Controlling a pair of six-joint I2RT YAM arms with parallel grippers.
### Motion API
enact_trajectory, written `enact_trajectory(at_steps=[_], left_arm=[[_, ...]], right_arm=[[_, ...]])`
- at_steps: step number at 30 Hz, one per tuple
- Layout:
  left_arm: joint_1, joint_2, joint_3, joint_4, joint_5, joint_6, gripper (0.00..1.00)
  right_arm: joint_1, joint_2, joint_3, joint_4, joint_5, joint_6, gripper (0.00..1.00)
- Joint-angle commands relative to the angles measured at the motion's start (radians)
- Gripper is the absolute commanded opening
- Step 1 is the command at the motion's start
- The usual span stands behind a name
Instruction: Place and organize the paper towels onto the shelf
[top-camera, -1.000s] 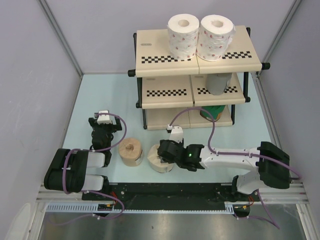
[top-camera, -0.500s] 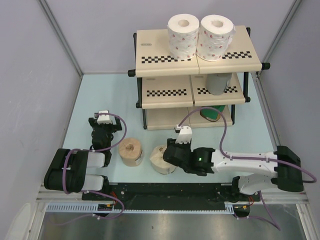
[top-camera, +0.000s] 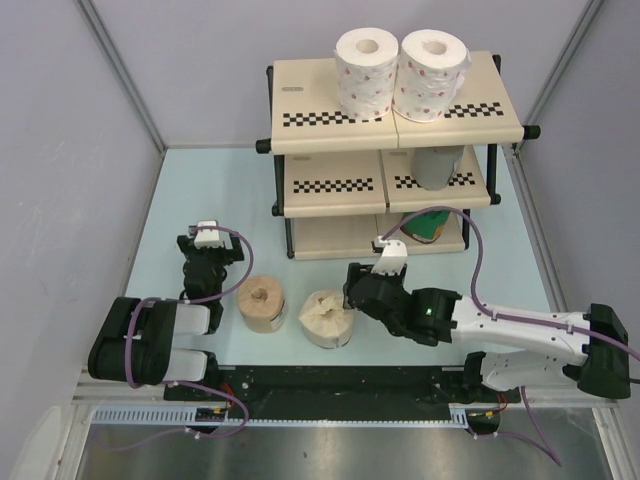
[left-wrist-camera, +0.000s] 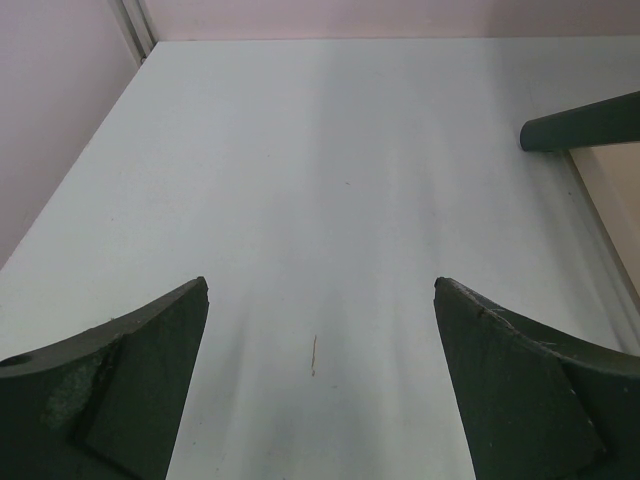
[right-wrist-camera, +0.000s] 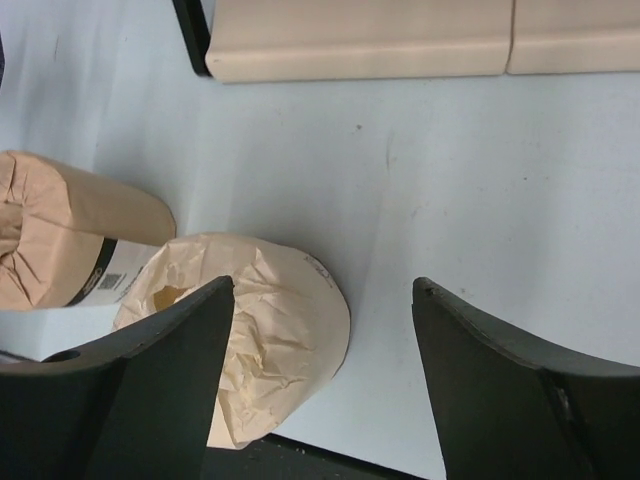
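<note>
The shelf (top-camera: 300, 122) stands at the back of the table. Two white red-dotted rolls (top-camera: 366, 62) (top-camera: 432, 64) stand on its top tier, the grey roll (top-camera: 434, 167) on the middle tier at right, the green roll (top-camera: 428, 228) on the bottom tier. The tan-brown roll (top-camera: 262, 303) and the cream roll (top-camera: 327, 318) stand on the table near the front. My right gripper (top-camera: 352, 292) is open and empty, just right of the cream roll (right-wrist-camera: 270, 330), whose edge lies by the left finger. My left gripper (top-camera: 207, 243) is open and empty, left of the tan-brown roll.
In the right wrist view the tan-brown roll (right-wrist-camera: 70, 245) sits at the left and the shelf's bottom panel (right-wrist-camera: 360, 40) runs along the top. A black shelf leg (left-wrist-camera: 590, 120) shows at the right of the left wrist view. Grey walls enclose the table.
My right arm has pulled back to the right off the cream roll, which now shows whole on the table. The left arm has not moved.
</note>
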Motion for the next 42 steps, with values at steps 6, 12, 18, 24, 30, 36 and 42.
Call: enact_trajectory(at_steps=[6,12,18,24,30,36,42], left_arm=[[0.004,-0.016,0.012,0.039,0.021,-0.005,1.0],[0.006,-0.013,0.012,0.039,0.021,-0.006,1.0],[0.004,-0.013,0.012,0.037,0.021,-0.006,1.0],[0.004,-0.015,0.012,0.037,0.021,-0.005,1.0],[0.004,-0.015,0.012,0.039,0.021,-0.006,1.0],[0.004,-0.015,0.012,0.037,0.021,-0.006,1.0],[0.006,-0.015,0.012,0.037,0.021,-0.006,1.0]], right_arm=[[0.034,0.019,-0.023,0.16,-0.106,-0.124,0.75],[0.037,0.063,-0.023,0.2,-0.183,-0.155,0.71],[0.032,0.129,-0.022,0.191,-0.236,-0.141,0.7],[0.032,0.195,-0.022,0.182,-0.267,-0.112,0.67],[0.025,0.221,-0.023,0.167,-0.258,-0.093,0.63],[0.014,0.244,-0.022,0.159,-0.272,-0.087,0.57],[0.012,0.231,-0.023,0.156,-0.256,-0.078,0.34]])
